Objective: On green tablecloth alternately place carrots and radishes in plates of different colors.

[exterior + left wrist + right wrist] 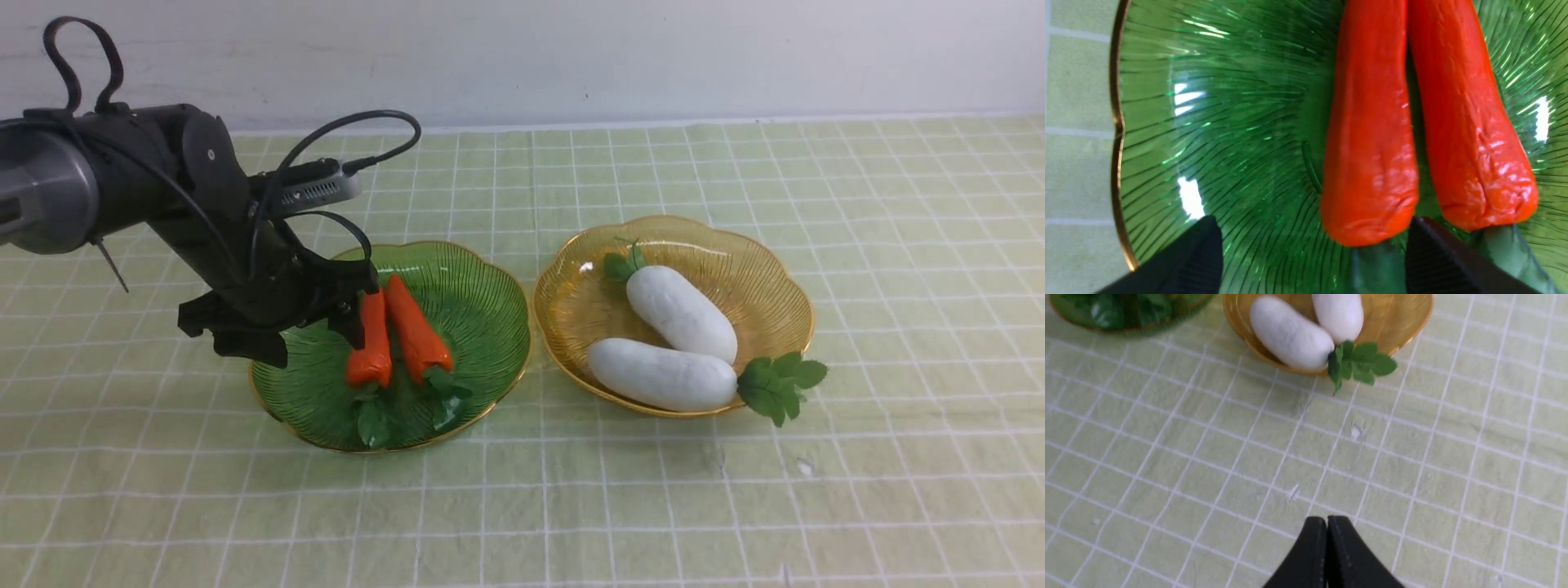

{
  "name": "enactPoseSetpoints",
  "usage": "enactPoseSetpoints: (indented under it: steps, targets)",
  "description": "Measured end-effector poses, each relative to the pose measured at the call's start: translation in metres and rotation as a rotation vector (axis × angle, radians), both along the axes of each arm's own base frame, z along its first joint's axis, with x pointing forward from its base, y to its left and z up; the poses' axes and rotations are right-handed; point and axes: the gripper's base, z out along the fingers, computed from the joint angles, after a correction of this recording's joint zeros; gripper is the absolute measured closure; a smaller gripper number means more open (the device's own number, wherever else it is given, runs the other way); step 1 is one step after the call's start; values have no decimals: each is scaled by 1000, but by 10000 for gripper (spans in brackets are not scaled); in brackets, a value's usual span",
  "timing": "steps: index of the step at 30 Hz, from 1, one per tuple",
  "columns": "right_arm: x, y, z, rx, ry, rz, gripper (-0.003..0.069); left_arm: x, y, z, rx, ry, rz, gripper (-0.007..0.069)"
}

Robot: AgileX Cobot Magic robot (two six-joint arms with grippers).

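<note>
Front view: found left tool (314,343) low over the near-left part of the green plate (490,286), jaws spread wide, gripping nothing. Noted both carrots (416,331) lying side by side inside that plate, tips to the far side, leaves to the near side. Placed the left one hard against the tool's inner finger; could not tell whether touching. Noted two radishes (682,314) together in the amber plate (735,253), and both plates resting on the green tablecloth (816,490). Left wrist view: confirmed left tool (1310,257) open, with one carrot's thick end between the fingers (1196,261) and the other carrot outside the gap. Right wrist view: found right tool (1327,539) closed and empty over bare cloth, well apart from the radishes (1290,335).
</note>
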Motion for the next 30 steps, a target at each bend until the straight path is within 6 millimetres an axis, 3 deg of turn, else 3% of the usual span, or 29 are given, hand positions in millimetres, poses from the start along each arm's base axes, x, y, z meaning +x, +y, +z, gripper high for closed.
enactPoseSetpoints:
  steps: [4, 8, 13, 19, 26, 27, 30]
  targets:
    - [-51, -21, 8, 69, -218, -28, 674, 0, 0, 0, 0, -1, 1, 74]
    - [-68, -27, -4, 141, -430, -33, 674, 0, 0, 0, 0, -1, 1, 93]
    - [-50, -21, -38, 219, -649, -33, 674, 0, 0, 0, -1, -1, 1, 141]
    - [-31, -14, -60, 275, -796, -32, 674, 0, 0, 0, -1, -1, 1, 227]
    - [-24, -12, -78, 265, -776, -31, 674, 0, 0, 0, 0, -1, 1, 337]
    - [-22, -11, -84, 256, -751, -31, 674, 0, 0, 0, 5, -3, -1, 395]
    - [-21, -10, -91, 244, -719, -31, 674, 1, 1, 0, 16, -10, -7, 462]
